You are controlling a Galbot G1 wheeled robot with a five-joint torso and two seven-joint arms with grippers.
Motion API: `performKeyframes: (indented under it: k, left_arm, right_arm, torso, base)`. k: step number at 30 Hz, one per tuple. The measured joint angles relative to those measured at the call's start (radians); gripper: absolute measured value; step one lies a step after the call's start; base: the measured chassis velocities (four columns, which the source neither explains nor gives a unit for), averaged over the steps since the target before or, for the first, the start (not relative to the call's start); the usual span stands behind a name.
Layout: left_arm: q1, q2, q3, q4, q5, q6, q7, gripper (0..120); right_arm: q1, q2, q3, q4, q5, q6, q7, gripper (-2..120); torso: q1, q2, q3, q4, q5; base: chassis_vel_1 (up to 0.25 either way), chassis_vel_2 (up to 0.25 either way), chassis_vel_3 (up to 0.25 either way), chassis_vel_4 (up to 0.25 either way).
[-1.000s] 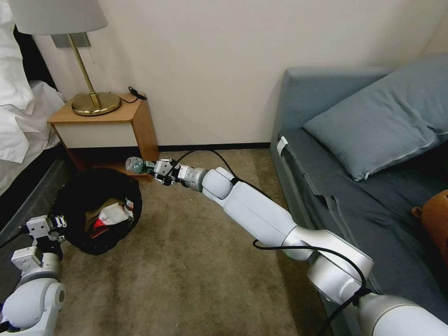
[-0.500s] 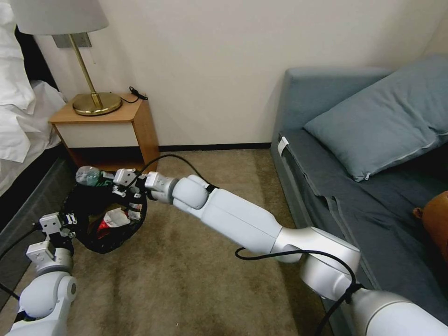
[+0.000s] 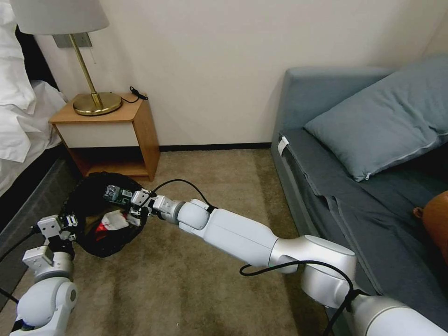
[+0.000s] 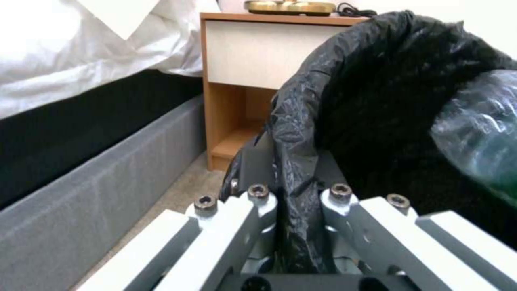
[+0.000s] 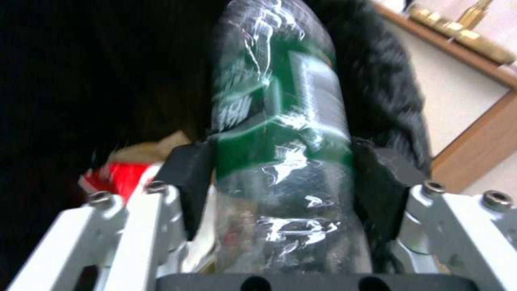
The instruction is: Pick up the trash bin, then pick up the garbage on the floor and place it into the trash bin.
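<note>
The trash bin (image 3: 100, 219) is held off the carpet, tilted, its bag-lined rim pinched between the closed fingers of the left gripper (image 3: 70, 223). The clear plastic bottle (image 5: 280, 133) is being released from the right gripper (image 3: 135, 204), inside the bin's mouth, above a red-and-white snack packet (image 3: 108, 222). The depositing step is judged in hand; release over the opening is under way.

glossy white arms (image 3: 242, 235), black cables (image 3: 275, 268), seemingly grey joints.
</note>
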Motion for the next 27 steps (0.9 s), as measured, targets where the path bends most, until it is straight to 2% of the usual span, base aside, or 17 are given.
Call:
performKeyframes:
  k: [1,3,4,6,9,11,16,17,18,20,22,23,24,25,26,27]
  left_arm:
    - [0.000,0.000,0.000,0.000,0.000,0.000,0.000,3]
    - [-0.006,-0.014,0.010,-0.001,0.009,0.002,-0.002,3]
    - [-0.006,-0.014,0.010,-0.001,0.009,0.002,-0.002,3]
    - [-0.006,-0.022,0.015,0.000,0.015,0.002,-0.001,3]
    - [-0.007,-0.024,0.016,0.002,0.016,0.002,-0.001,3]
    - [-0.010,-0.035,0.021,0.014,0.013,0.001,-0.004,3]
    - [-0.015,-0.041,0.025,0.036,-0.020,0.003,-0.024,3]
    - [-0.019,-0.045,0.023,0.040,-0.055,0.017,-0.041,3]
    - [-0.019,-0.045,0.023,0.040,-0.055,0.017,-0.041,3]
    - [-0.033,-0.059,0.008,0.035,-0.184,0.071,-0.105,3]
    - [-0.037,-0.063,0.003,0.034,-0.211,0.081,-0.118,3]
    - [-0.052,-0.072,-0.011,0.032,-0.276,0.104,-0.156,3]
    - [-0.052,-0.072,-0.011,0.032,-0.276,0.104,-0.156,3]
    - [-0.069,-0.079,-0.025,0.031,-0.341,0.125,-0.192,3]
    - [-0.069,-0.079,-0.025,0.031,-0.341,0.125,-0.192,3]
    - [-0.089,-0.083,-0.036,0.034,-0.394,0.139,-0.224,3]
  right_arm:
    - [0.000,0.000,0.000,0.000,0.000,0.000,0.000,59]
    - [0.021,0.000,-0.004,0.018,0.019,-0.005,0.019,73]
    - [0.021,0.000,-0.004,0.018,0.019,-0.005,0.019,73]
    - [0.033,0.000,-0.007,0.033,0.030,-0.010,0.025,84]
    - [0.036,0.000,-0.008,0.038,0.034,-0.012,0.027,88]
    - [0.049,-0.001,0.000,0.053,0.038,-0.014,0.036,98]
    - [0.070,-0.001,0.051,0.061,0.042,-0.020,0.055,100]
    - [0.077,-0.001,0.082,0.064,0.039,-0.024,0.064,100]
    - [0.077,-0.001,0.082,0.064,0.039,-0.024,0.064,100]
    - [0.088,-0.001,0.160,0.070,0.035,-0.040,0.106,100]
    - [0.090,-0.001,0.179,0.072,0.034,-0.045,0.115,100]
    - [0.096,-0.001,0.227,0.080,0.030,-0.060,0.135,100]
    - [0.096,-0.001,0.227,0.080,0.030,-0.060,0.135,100]
    - [0.097,-0.001,0.267,0.090,0.027,-0.070,0.150,100]
    - [0.097,-0.001,0.267,0.090,0.027,-0.070,0.150,100]
    - [0.094,-0.001,0.295,0.098,0.019,-0.073,0.157,100]
  torso:
    - [0.000,0.000,0.000,0.0000,0.0000]
    - [0.000,0.000,0.000,0.0000,0.0000]
    - [0.000,0.000,0.000,0.0000,0.0000]
    - [0.000,0.000,0.000,0.0001,0.0000]
    - [0.000,0.000,0.000,0.0001,0.0000]
    - [0.000,0.000,0.000,0.0003,0.0000]
    - [0.000,0.000,0.000,0.0001,0.0000]
    - [0.000,0.000,0.000,0.0002,0.0000]
    - [0.000,0.000,0.000,0.0002,0.0000]
    - [0.000,0.000,0.000,0.0003,0.0000]
    - [0.000,0.000,0.000,0.0000,-0.0001]
    - [0.000,0.000,0.000,-0.0002,0.0000]
    - [0.000,0.000,0.000,-0.0002,0.0000]
    - [0.000,0.000,0.000,-0.0001,0.0001]
    - [0.000,0.000,0.000,-0.0001,0.0001]
    - [0.000,0.000,0.000,0.0002,-0.0002]
  base:
    - [0.000,0.000,0.000,0.000]
    - [0.000,0.000,0.000,0.000]
    - [0.000,0.000,0.000,0.000]
    - [0.000,0.000,0.000,0.000]
    - [0.000,0.000,0.000,0.000]
    - [0.000,0.000,0.000,0.000]
    - [0.000,0.000,0.000,0.000]
    - [0.000,0.000,0.000,0.000]
    - [0.000,0.000,0.000,0.000]
    - [0.000,0.000,0.000,0.000]
    - [0.000,0.000,0.000,0.000]
    - [0.000,0.000,0.000,0.000]
    - [0.000,0.000,0.000,0.000]
    - [0.000,0.000,0.000,0.000]
    - [0.000,0.000,0.000,0.000]
    - [0.000,0.000,0.000,0.000]
